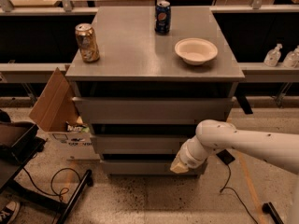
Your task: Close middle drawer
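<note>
The grey cabinet [154, 64] has three drawer fronts. The middle drawer [135, 143] is the low grey panel second from the top. It sits set back under the taller top drawer front [149, 110], and none of its tray shows. My gripper [180, 165] comes in from the right on a white arm. In the picture its tan tip shows at the right end of the cabinet front, just below the middle drawer's panel and over the bottom drawer front [140, 167].
On the cabinet top stand a gold can [87, 42], a blue Pepsi can [162, 17] and a white bowl [196, 50]. An open cardboard box [53, 104] is on the floor at the left. Cables [56, 178] and a black frame lie at the lower left.
</note>
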Controlling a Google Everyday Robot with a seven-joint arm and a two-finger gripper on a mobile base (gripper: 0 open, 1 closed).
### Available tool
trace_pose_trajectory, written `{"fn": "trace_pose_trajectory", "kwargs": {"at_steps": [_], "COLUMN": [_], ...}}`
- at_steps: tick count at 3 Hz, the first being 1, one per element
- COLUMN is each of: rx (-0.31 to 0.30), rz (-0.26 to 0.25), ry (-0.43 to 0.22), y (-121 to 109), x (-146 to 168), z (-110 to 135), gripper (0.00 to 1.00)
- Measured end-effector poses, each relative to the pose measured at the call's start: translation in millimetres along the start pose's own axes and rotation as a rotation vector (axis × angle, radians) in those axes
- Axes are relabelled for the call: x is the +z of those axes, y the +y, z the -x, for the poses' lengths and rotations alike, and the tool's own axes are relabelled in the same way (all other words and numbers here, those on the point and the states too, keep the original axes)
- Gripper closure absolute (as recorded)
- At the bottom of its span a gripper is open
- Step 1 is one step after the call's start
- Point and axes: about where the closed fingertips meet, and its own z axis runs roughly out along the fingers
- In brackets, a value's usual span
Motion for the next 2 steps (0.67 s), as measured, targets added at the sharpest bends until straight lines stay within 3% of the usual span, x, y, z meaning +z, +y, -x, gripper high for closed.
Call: {"fn": "trace_pose_trajectory", "kwargs": {"at_steps": [1, 2], "rx": [-0.061, 0.0], "rz": [-0.014, -0.093], "ry": [0.123, 0.216], "y": [52.4, 99.6], "x": [-41.9, -90.3], "z": [-9.5, -43.1], "gripper": [1.0, 1.0]}}
